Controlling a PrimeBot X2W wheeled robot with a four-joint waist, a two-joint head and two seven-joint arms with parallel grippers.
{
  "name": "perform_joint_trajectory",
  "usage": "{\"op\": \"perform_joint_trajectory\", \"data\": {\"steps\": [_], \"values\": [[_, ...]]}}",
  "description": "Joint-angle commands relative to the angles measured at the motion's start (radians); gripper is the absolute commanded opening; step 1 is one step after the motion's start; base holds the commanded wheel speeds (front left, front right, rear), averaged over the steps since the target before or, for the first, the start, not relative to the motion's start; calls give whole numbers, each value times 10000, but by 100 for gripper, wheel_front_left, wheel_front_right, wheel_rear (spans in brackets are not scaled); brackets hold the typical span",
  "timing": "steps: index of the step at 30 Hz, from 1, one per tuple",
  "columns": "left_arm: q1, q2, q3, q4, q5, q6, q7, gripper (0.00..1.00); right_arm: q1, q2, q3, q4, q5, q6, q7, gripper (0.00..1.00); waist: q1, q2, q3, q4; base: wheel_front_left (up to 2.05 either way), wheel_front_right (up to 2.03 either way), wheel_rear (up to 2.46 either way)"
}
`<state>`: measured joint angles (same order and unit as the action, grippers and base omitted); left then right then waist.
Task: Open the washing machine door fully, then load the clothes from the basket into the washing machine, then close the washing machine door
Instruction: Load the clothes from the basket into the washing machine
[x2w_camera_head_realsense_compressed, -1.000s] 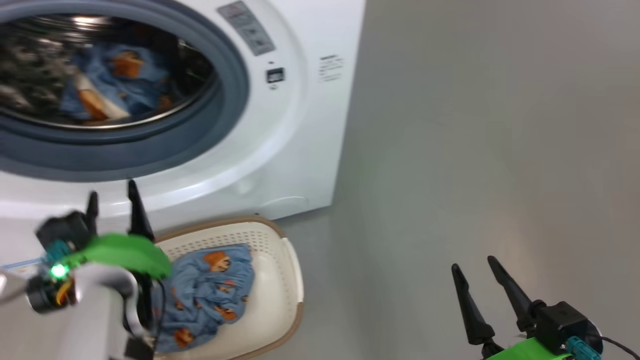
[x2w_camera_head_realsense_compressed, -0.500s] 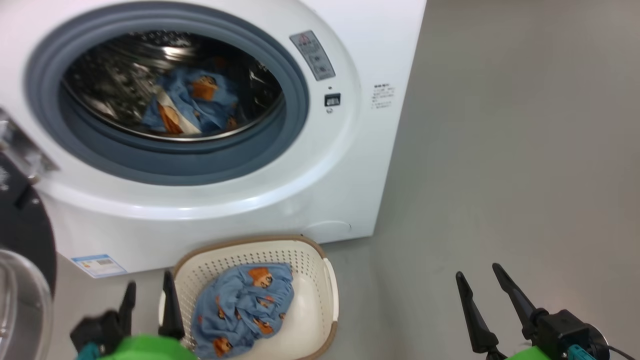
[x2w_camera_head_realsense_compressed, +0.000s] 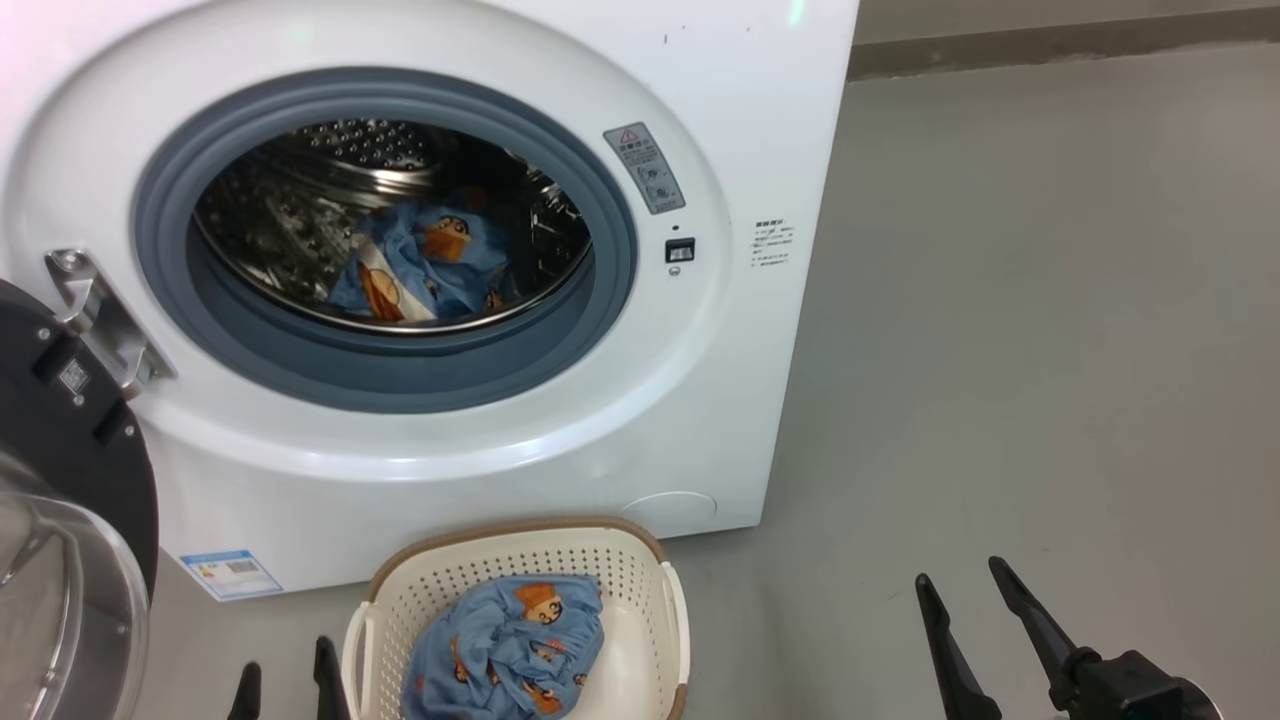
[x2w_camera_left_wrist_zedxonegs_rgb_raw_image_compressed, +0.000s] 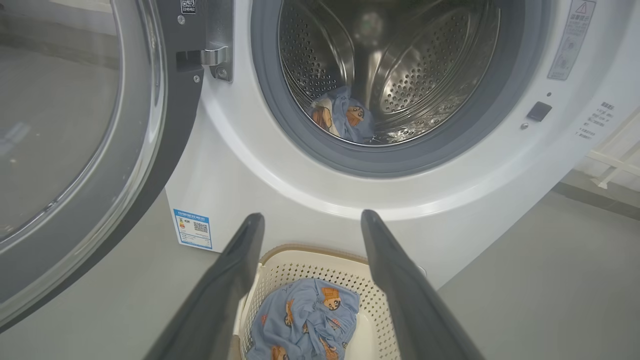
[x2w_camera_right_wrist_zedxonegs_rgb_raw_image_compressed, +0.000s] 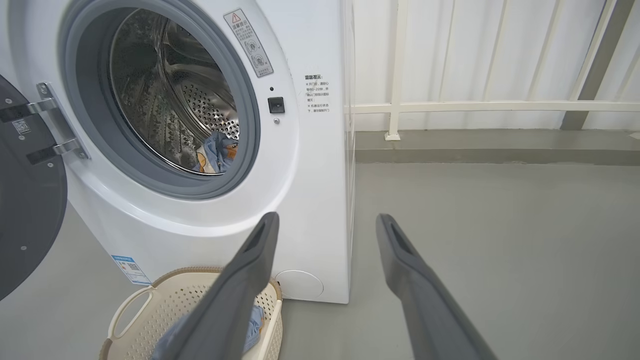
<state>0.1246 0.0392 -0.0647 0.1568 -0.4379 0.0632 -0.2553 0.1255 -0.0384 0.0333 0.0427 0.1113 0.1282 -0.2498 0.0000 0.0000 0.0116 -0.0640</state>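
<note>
— Where are the clothes (x2w_camera_head_realsense_compressed: 510, 650) lying?
— We're seeing one piece sitting in the basket (x2w_camera_head_realsense_compressed: 520, 530) at bottom centre, another inside the washing machine (x2w_camera_head_realsense_compressed: 480, 470), mid-frame. The door (x2w_camera_head_realsense_compressed: 60, 430) is hanging open at the left edge.
— And what are we gripping?
— Left gripper (x2w_camera_head_realsense_compressed: 286, 660) and right gripper (x2w_camera_head_realsense_compressed: 958, 572) are both gaping wide, holding nothing.

A laundry corner: white washing machine (x2w_camera_head_realsense_compressed: 770, 120) on grey floor (x2w_camera_head_realsense_compressed: 1050, 350), basket (x2w_camera_head_realsense_compressed: 520, 562) in front.
</note>
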Motion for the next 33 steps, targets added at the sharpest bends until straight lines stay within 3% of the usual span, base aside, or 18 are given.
{"op": "perform_joint_trajectory", "data": {"steps": [1,5,20,33], "values": [[20,111,353,-413,139,13,-64,100,-76,-118,254,-352,-181,25,-120,100,0,0,-87,-50,0,0,0],[522,111,477,-810,358,-87,-64,100,148,-118,118,-565,-276,25,-120,100,0,0,-153,-102,0,0,0],[1119,111,814,-1646,384,237,-64,100,711,-118,-428,-929,-287,25,-120,100,0,0,-363,115,0,0,0],[720,110,406,-1103,531,29,-64,100,551,-118,-309,-884,-160,25,-120,100,0,0,121,-102,0,0,0]]}}
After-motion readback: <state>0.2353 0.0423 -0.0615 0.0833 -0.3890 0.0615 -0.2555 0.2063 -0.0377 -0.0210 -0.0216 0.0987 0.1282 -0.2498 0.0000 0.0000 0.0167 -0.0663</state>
